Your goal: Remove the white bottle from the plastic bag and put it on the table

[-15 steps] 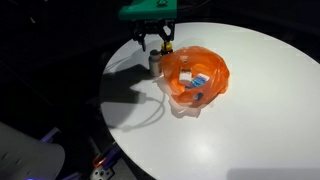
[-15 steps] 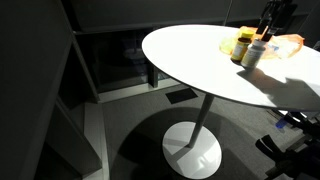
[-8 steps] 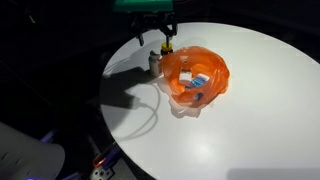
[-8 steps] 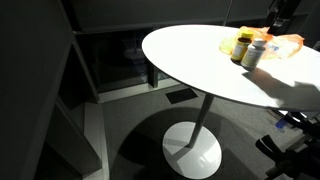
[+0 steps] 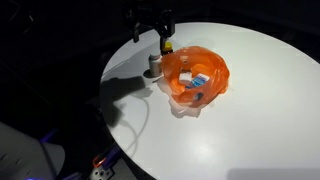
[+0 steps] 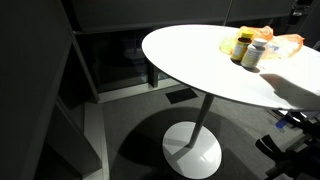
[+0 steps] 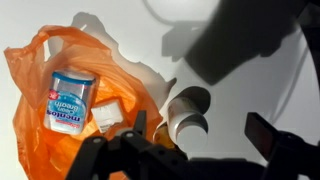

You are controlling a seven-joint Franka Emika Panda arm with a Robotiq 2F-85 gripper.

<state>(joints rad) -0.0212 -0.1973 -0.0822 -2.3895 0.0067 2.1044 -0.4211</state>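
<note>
The white bottle (image 5: 155, 65) stands upright on the round white table (image 5: 250, 120), just beside the orange plastic bag (image 5: 195, 75). It also shows in the other exterior view (image 6: 254, 53) and from above in the wrist view (image 7: 186, 110). My gripper (image 5: 151, 33) hangs open and empty well above the bottle; in the wrist view its fingers (image 7: 200, 132) sit apart on either side of it. In an exterior view only its edge (image 6: 297, 12) shows. The bag (image 7: 35, 110) still holds a blue and white Mentos tub (image 7: 70, 97).
A yellow bottle (image 5: 168, 46) stands by the bag's far side, close to the white bottle; it also shows in the other exterior view (image 6: 241, 44). The table edge (image 5: 108, 75) is close behind the bottles. A small white packet (image 7: 108, 115) lies in the bag.
The gripper has risen and moved sideways from the white bottle, staying open. The bottle stays standing on the table beside the bag.
</note>
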